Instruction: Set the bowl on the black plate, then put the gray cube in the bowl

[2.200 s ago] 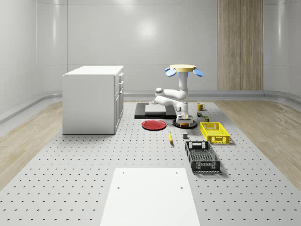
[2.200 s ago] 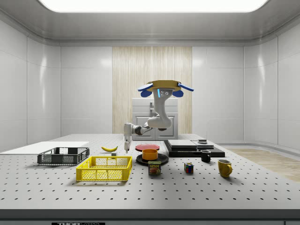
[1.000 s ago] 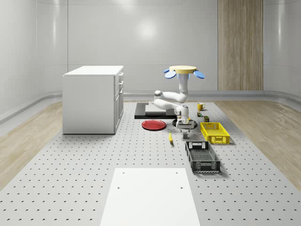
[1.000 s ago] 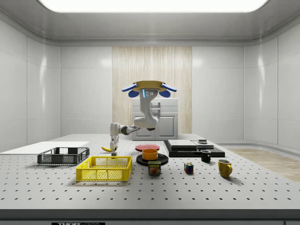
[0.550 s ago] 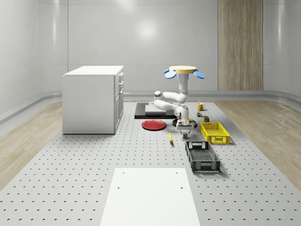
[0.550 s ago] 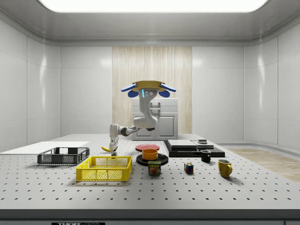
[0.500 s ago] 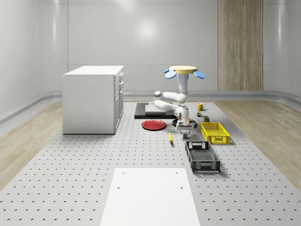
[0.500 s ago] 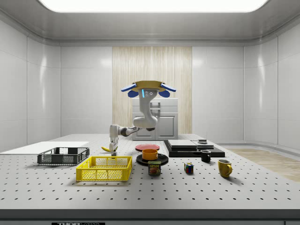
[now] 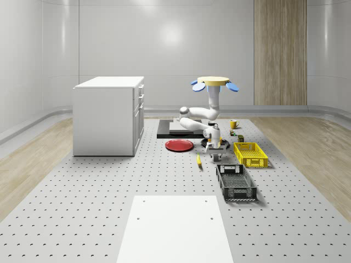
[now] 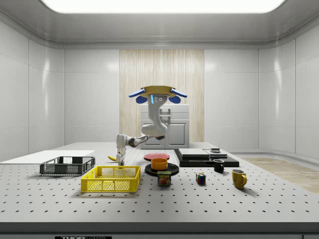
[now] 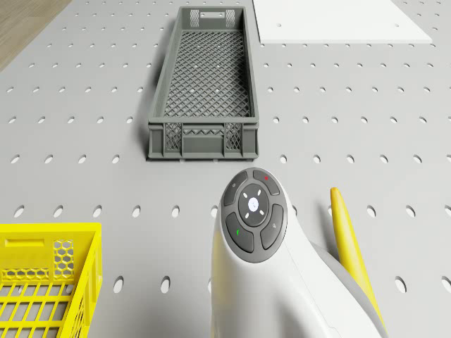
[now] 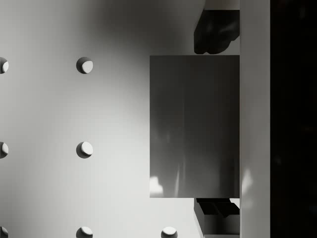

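Fingers (image 12: 215,29): parted, one at each opposite face of the gray cube (image 12: 193,124), which rests on the worktop (image 12: 74,109); contact unclear. Bowl (image 10: 159,163): on the black plate (image 10: 172,170), at 3 o'clock of the fingers in the side view. Step, judged: grasping the cube; next, a square squeeze, then a lift. Drone (image 10: 157,92): hovers roughly above the bowl. Pale band beside the cube: unidentifiable.

bowl (image 10: 159,163) on plate (image 10: 149,170), banana (image 11: 350,248) beside arm (image 11: 282,282)

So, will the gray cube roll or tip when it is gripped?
Probably not: the gray cube lies flat on the table, with straight sides. Its faint sheen suggests a smooth face, so it might slip a little. It looks rigid.
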{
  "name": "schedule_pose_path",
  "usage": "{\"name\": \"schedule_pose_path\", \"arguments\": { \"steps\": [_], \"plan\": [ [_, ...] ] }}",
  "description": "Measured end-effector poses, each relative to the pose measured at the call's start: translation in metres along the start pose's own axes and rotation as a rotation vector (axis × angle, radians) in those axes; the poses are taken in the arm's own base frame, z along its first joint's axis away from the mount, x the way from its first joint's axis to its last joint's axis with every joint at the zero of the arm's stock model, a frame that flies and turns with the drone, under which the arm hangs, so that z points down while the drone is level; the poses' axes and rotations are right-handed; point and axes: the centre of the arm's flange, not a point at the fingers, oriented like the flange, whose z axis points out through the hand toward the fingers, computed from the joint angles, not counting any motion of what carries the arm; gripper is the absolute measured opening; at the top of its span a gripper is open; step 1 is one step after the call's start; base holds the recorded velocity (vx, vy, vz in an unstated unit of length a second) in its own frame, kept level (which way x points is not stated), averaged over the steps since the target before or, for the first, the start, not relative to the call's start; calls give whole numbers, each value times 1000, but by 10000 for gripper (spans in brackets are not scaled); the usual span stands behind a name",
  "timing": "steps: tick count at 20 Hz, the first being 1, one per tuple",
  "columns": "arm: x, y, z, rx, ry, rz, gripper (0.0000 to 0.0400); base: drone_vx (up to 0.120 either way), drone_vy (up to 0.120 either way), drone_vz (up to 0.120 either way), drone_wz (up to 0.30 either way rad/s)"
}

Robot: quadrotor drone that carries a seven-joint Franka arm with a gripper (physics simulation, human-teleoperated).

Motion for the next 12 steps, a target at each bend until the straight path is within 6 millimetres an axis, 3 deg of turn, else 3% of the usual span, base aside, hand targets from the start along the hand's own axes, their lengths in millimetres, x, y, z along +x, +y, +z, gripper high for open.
{"name": "schedule_pose_path", "arguments": {
  "steps": [6,9,12],
  "plan": [
    [2,2,2,0,0,0,400,0,0,0,0],
    [2,2,3,0,0,0,321,0,0,0,0],
    [2,2,3,0,0,0,284,0,0,0,0]
  ]
}}
